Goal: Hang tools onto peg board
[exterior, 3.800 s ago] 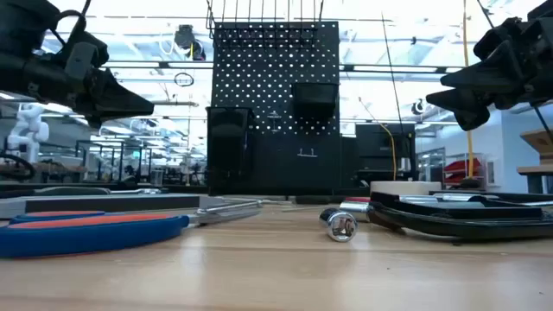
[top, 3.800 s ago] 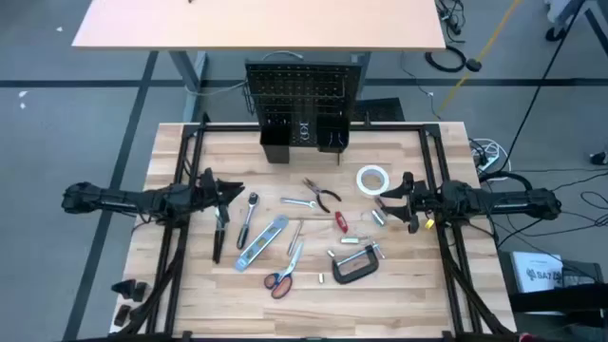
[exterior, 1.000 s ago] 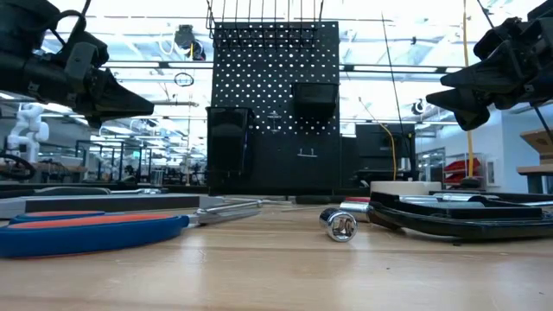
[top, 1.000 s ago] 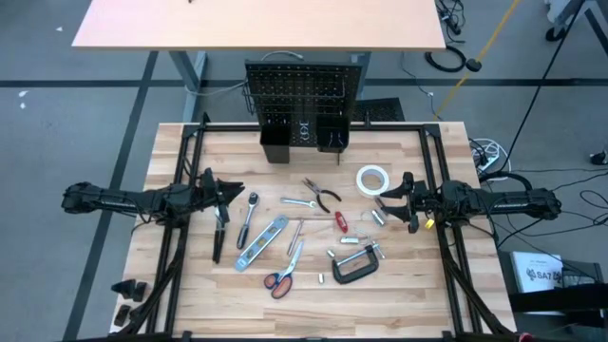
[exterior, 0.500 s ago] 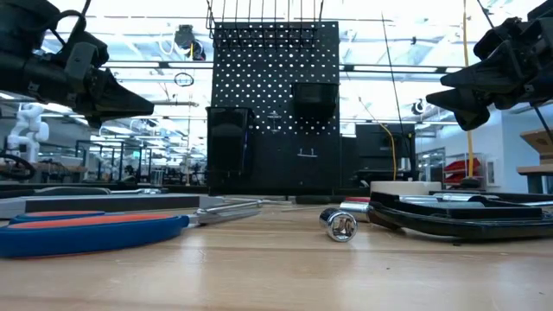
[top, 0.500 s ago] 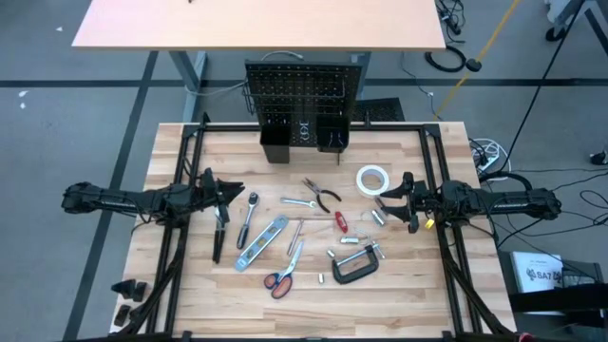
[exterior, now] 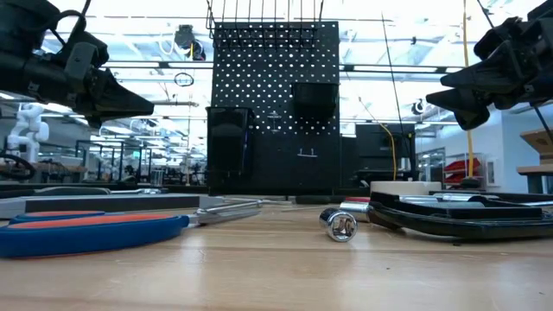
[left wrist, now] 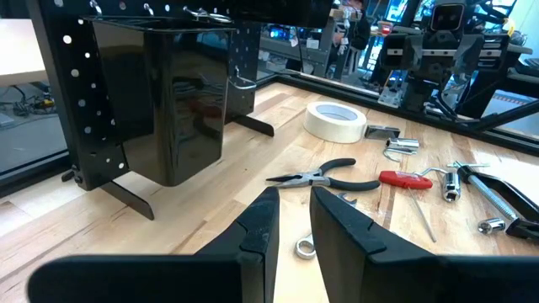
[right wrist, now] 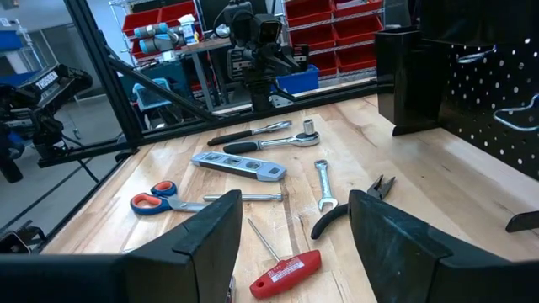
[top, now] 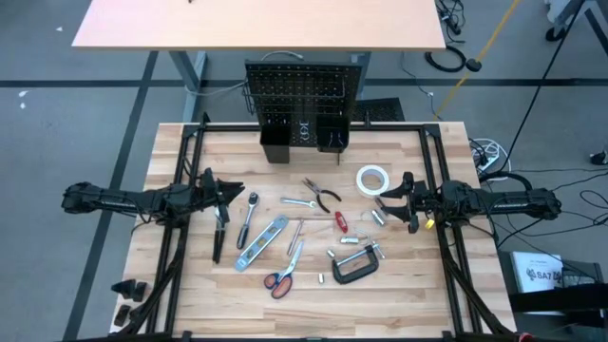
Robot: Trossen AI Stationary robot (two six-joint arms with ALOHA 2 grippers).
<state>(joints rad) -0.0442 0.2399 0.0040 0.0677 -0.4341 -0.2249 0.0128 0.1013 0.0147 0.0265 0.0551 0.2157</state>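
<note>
Evidently both grippers [top: 226,193] [top: 386,203] hover above scattered tools [top: 262,239].

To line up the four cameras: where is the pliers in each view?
High view: pliers at table centre, in front of the peg board.
Low view: cannot be made out.
Left wrist view: pliers just past the fingers, short of the tape roll.
Right wrist view: pliers between the fingers.
Shared landmark: the peg board.
</note>
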